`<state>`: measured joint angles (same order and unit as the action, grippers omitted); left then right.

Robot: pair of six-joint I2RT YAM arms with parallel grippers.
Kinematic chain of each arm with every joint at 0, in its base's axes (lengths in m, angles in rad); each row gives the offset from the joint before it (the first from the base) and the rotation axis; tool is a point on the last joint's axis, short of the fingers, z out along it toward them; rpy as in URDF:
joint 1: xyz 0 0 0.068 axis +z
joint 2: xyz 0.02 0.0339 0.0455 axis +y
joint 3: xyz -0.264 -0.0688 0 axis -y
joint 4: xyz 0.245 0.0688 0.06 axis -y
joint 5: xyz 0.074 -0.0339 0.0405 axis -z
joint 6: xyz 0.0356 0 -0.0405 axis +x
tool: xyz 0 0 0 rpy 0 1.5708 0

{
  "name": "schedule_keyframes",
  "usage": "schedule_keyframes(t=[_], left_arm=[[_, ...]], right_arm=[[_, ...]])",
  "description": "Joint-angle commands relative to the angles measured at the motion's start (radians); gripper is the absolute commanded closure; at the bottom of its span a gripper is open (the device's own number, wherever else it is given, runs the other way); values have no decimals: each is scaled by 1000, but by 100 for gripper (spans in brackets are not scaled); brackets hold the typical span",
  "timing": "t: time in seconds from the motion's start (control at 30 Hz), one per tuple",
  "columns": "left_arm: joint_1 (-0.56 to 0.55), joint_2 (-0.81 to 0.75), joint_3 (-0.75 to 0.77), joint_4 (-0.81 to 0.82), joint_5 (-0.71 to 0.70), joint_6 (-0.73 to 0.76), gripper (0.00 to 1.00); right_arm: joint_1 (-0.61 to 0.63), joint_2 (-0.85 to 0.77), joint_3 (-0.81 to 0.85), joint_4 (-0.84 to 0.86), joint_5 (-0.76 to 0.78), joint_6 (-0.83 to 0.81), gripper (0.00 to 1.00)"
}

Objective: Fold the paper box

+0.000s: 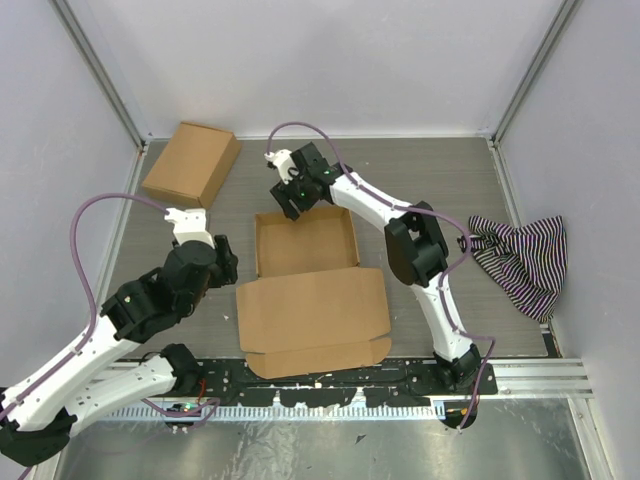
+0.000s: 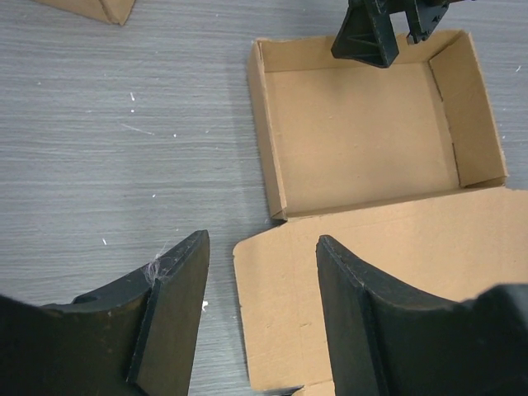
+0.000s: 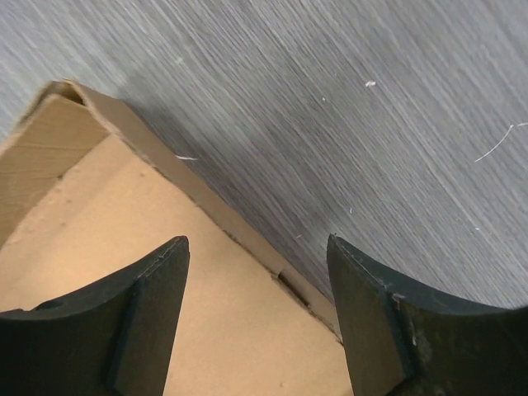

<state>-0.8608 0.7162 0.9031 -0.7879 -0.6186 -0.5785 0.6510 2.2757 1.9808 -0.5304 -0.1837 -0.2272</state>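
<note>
1. The right gripper [image 1: 293, 200] hangs over the far wall [image 3: 190, 186] of the paper box [image 1: 305, 245]. Its jaws are spread wide, one finger above the box floor and the other above bare table. They clamp nothing.
2. The left gripper [image 2: 262, 247] hovers with its jaws well apart and empty. Below and between its fingers lies the far-left corner of the flat lid panel [image 1: 312, 318].
3. The paper box sits to the right of the left gripper, under the right one. It is a shallow brown tray with three walls raised, its wide lid panel lying flat on the table on the side toward the arm bases.
4. In the left wrist view the right gripper [image 2: 375, 33] shows as a black shape at the tray's far edge, covering part of that wall.
5. Beyond the left gripper and off to its left a smaller closed cardboard box [image 1: 190, 165] rests near the table's back corner, well apart from the tray.
6. Out past the right arm's elbow a crumpled black-and-white striped cloth [image 1: 520, 260] lies at the table's right edge.
7. A purple cable [image 1: 72, 245] loops out from the left arm – a second one arcs over the right gripper.
8. The table [image 1: 430, 180] is grey with a fine wood-grain texture and small white specks. Pale walls [image 1: 330, 60] close it in on three sides, and a slotted metal rail [image 1: 530, 372] carries the arm bases along the near edge.
</note>
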Motion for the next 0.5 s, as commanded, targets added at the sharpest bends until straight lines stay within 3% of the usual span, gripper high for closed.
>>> schedule_keyframes(t=[0.0,0.13,0.23,0.33,0.47], left_arm=[[2,-12,-26,-5,-1,-14,39],[2,-17,-34,4,11,-28,39],[2,-17,-36,19,28,-37,40],[2,-15,-34,43,67,-47,41],[2,-8,-50,100,115,-52,42]], right_arm=[[2,43,8,32,52,-3,27],[1,64,10,36,103,31,33],[-21,35,-33,37,199,118,61],[-91,-67,-174,60,237,241,75],[-245,-295,-466,85,244,449,80]])
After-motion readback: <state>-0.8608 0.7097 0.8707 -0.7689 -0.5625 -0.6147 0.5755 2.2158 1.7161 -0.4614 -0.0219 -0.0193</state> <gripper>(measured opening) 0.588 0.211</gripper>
